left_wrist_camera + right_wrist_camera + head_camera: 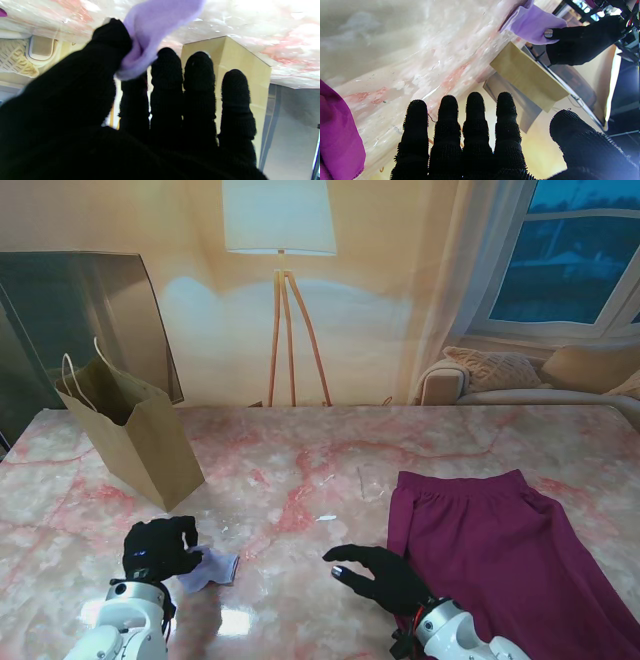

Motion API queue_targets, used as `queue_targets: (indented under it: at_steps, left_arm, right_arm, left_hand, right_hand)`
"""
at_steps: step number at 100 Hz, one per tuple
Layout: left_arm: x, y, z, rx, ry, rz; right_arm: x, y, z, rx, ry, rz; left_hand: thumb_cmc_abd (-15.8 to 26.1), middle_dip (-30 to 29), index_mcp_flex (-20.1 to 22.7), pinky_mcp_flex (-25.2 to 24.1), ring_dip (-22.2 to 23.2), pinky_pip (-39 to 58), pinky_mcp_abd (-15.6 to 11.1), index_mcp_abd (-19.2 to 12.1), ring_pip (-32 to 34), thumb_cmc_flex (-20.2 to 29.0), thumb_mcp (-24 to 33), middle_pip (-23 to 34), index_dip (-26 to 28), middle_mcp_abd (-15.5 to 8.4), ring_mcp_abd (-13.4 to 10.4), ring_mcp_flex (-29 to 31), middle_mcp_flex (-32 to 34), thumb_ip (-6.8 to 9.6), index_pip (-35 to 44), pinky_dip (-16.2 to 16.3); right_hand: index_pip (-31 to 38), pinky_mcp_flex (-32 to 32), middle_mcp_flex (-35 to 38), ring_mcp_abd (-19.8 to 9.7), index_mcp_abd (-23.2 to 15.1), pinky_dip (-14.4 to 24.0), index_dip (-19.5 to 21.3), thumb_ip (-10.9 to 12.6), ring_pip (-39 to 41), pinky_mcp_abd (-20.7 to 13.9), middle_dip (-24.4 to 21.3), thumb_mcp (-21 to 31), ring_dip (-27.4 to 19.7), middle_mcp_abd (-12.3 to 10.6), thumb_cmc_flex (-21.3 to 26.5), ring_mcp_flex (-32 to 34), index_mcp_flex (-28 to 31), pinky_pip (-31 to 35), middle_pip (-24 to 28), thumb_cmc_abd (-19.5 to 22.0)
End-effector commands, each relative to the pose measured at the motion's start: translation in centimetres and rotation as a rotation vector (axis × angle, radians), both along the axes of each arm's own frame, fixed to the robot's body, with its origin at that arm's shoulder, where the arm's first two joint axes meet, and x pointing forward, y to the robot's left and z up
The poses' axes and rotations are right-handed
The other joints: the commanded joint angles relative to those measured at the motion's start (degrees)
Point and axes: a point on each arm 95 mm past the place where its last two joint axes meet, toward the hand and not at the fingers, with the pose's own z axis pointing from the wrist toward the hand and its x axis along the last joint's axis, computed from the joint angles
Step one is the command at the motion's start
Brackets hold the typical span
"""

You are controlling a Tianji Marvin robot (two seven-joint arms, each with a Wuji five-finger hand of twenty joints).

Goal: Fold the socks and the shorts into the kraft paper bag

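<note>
The left hand (157, 549) pinches a lilac sock (210, 568) between its thumb (110, 37) and the first finger; the rest of the sock lies on the marble table (300, 470), just to the right of the hand. The right hand (385, 575) holds nothing, its fingers (475, 112) straight and side by side, the thumb set apart, beside the left edge of the purple shorts (500, 550), which lie flat on the right. The kraft paper bag (135, 435) stands open and tilted, farther from me than the left hand.
</note>
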Motion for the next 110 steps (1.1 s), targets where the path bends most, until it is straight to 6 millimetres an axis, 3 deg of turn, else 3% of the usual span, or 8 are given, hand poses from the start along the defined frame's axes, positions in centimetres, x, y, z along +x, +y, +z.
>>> queue_targets:
  at_steps: [1, 37, 50, 57, 76, 94, 103, 110]
  left_arm:
    - [0.2, -0.5, -0.4, 0.006, 0.007, -0.013]
    - [0.5, -2.4, -2.7, 0.008, 0.070, 0.020]
    - [0.3, -2.8, -3.3, -0.021, 0.095, 0.016]
    - [0.0, -2.9, -3.3, -0.042, 0.133, 0.003]
    - [-0.8, -2.9, -2.4, -0.097, 0.220, -0.042]
    - [-1.2, -2.2, -1.1, -0.128, 0.180, -0.027]
    - [-1.0, -1.3, -0.5, -0.106, 0.142, 0.023]
    - [-0.7, -0.6, -0.2, -0.082, 0.141, 0.063]
  right_arm:
    - [-0.4, 0.0, -0.2, 0.001, 0.006, 0.003]
    - [-0.5, -0.1, -0.2, 0.002, 0.008, 0.004]
    - [-0.5, -0.1, -0.3, 0.001, 0.011, 0.003]
    - [-0.5, -0.1, -0.2, 0.000, 0.011, 0.006]
    - [-0.4, -0.1, -0.2, -0.002, 0.008, 0.002]
    - [-0.4, -0.2, -0.2, -0.003, 0.005, -0.004]
    - [-0.4, -0.2, -0.2, -0.001, 0.003, -0.005]
    - [-0.4, -0.2, -0.2, -0.001, 0.002, -0.005]
  left_hand:
    - [-2.64, -0.56, -0.47, 0.51, 0.85, 2.21, 1.31, 0.09, 2.87, -0.95, 2.06, 1.78, 0.68, -1.98, -2.05, 2.54, 1.02, -0.46, 2.22, 1.78]
    - [-3.81, -5.12, 0.91, 3.19, -1.75, 4.32, 1.84, 0.73, 2.96, -2.44, 2.26, 1.89, 0.07, -2.34, -2.14, 4.58, 2.52, -1.07, 1.50, 1.90]
    - [-1.57, -9.32, 2.45, 4.69, -5.09, 5.41, 1.39, 3.34, 1.28, -7.53, 1.72, -0.31, 1.30, -2.10, -2.46, 5.67, 2.71, -1.61, -4.11, 1.08]
    - [3.29, -12.03, 3.04, 3.86, -6.73, 4.38, 1.11, 6.68, -2.45, -14.24, 1.14, -4.17, 7.62, -1.26, -1.74, 4.40, 1.13, 3.55, -13.70, 0.46]
    - [8.85, -16.63, 0.68, -1.69, -8.47, -1.74, 2.01, 8.02, -10.79, -17.63, -9.14, -14.48, 3.67, 1.71, 0.90, -0.66, -4.31, 4.02, -25.94, -0.46]
    - [17.88, -19.16, 0.47, -6.09, -9.21, -6.02, 3.38, 7.18, -15.43, -15.32, -18.80, -18.28, 2.72, 2.77, 3.02, -4.11, -7.11, 6.73, -29.22, -0.54]
    - [19.90, -19.19, 0.30, -6.49, -9.19, -6.28, 3.39, 6.74, -15.94, -12.28, -15.57, -18.60, 3.04, 2.73, 3.14, -5.16, -8.16, 8.28, -28.96, -0.37]
    - [19.09, -19.67, -0.95, -6.57, -9.70, -6.55, 3.01, 6.55, -17.54, -11.83, -10.32, -19.88, 2.79, 2.61, 3.17, -6.63, -10.02, 8.10, -30.09, -0.37]
  right_hand:
    - [1.11, 0.04, 1.51, 0.42, -1.98, 1.98, 0.87, -2.65, 1.29, 0.18, 0.62, -0.96, 1.25, -0.96, 0.66, 1.59, 0.75, 1.74, 1.10, 1.08]
    - [1.29, -0.03, 1.53, 0.46, -2.16, 1.98, 0.92, -2.65, 1.26, 0.21, 0.62, -1.06, 1.24, -1.01, 0.75, 1.50, 1.16, 1.69, 1.07, 1.16]
    - [1.45, -0.04, 1.71, 0.44, -2.37, 1.99, 0.98, -2.67, 1.32, 0.25, 0.65, -1.12, 1.26, -1.01, 0.72, 1.65, 1.41, 1.70, 1.12, 1.21]
    - [1.47, -0.09, 1.71, 0.32, -2.34, 1.98, 0.99, -2.65, 1.29, 0.17, 0.65, -1.08, 1.25, -0.97, 0.79, 1.59, 1.44, 1.67, 1.12, 1.18]
    - [1.48, -0.11, 1.58, 0.26, -2.42, 1.99, 1.00, -2.66, 1.22, 0.24, 0.64, -1.11, 1.22, -0.96, 0.82, 1.45, 1.43, 1.65, 1.06, 1.23]
    - [1.50, -0.10, 1.55, 0.30, -2.43, 2.00, 1.00, -2.67, 1.19, 0.27, 0.63, -1.10, 1.19, -0.98, 0.82, 1.35, 1.48, 1.66, 1.04, 1.23]
    - [1.53, -0.10, 1.56, 0.30, -2.36, 2.00, 1.00, -2.67, 1.20, 0.25, 0.62, -1.07, 1.19, -0.94, 0.83, 1.37, 1.51, 1.65, 1.04, 1.19]
    - [1.52, -0.16, 1.48, 0.22, -2.31, 1.99, 1.00, -2.67, 1.12, 0.32, 0.61, -1.06, 1.16, -0.95, 0.82, 1.18, 1.47, 1.63, 0.98, 1.17]
